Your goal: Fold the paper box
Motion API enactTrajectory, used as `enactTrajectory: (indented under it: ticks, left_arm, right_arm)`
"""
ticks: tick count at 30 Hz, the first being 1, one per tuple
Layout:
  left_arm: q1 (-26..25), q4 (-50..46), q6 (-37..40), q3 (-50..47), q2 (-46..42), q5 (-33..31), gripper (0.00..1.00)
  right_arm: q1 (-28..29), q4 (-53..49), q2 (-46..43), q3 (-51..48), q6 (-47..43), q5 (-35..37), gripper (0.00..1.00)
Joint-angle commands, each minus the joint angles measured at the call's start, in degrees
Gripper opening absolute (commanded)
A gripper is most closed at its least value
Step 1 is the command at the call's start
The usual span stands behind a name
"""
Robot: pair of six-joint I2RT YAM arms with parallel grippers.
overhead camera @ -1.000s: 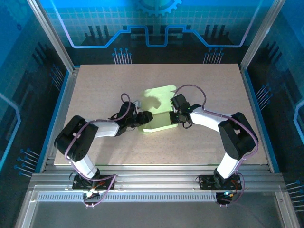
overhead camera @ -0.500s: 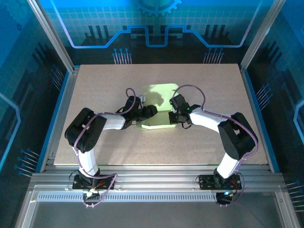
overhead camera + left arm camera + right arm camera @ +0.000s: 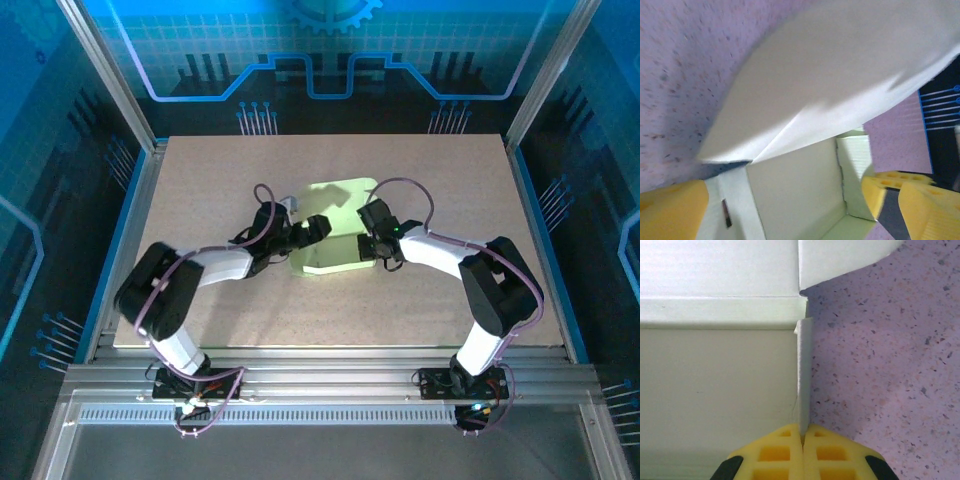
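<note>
The paper box (image 3: 338, 252) is pale lime-green card, partly folded, at the middle of the table. Its big lid flap (image 3: 340, 195) stands raised on the far side. My left gripper (image 3: 316, 229) is at the box's left side. In the left wrist view my left gripper (image 3: 790, 207) is open, its yellow fingers (image 3: 671, 210) wide apart, and the box's inner wall (image 3: 795, 190) lies between them under the overhanging flap (image 3: 840, 75). My right gripper (image 3: 373, 246) is at the box's right side. In the right wrist view my right gripper (image 3: 802, 432) is shut on the thin upright side wall (image 3: 804, 375).
The speckled table (image 3: 450, 170) has free room all round the box. Metal rails (image 3: 330, 378) run along the near edge, and glass panels enclose the sides and back.
My left gripper has opened wide and the left arm has shifted, its elbow swinging back to the left. The box's flap stands about as before. The right gripper has kept its hold.
</note>
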Motion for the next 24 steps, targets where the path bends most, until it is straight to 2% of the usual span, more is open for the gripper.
enactTrajectory:
  ticks: [1, 5, 8, 13, 17, 24]
  left_arm:
    - [0.18, -11.25, 2.49, -0.78, -8.52, -7.30, 0.99]
    - [-1.29, -20.42, -4.28, -2.77, -16.67, -9.89, 0.99]
    - [-3.41, -27.33, -16.36, -3.69, -20.60, -13.71, 0.98]
    - [-10.29, -37.19, -29.26, -1.19, -20.63, -18.08, 0.83]
    - [-13.72, -39.32, -31.37, 3.12, -15.96, -17.16, 0.70]
    - [-14.21, -36.99, -31.19, 8.46, -5.23, -13.94, 0.64]
  right_arm:
    - [-1.07, -1.23, -1.97, 0.38, 1.79, 1.75, 0.00]
    - [-1.56, -1.50, -2.20, 0.64, 2.60, 2.61, 0.00]
    - [-1.57, -1.65, -2.32, 0.71, 3.49, 3.14, 0.00]
    - [-1.56, -1.59, -1.66, 0.41, 4.39, 2.75, 0.00]
    - [-1.54, -1.20, -0.84, 0.73, 4.31, 1.87, 0.00]
    - [-1.34, -0.69, -0.68, 1.05, 3.97, 1.53, 0.00]
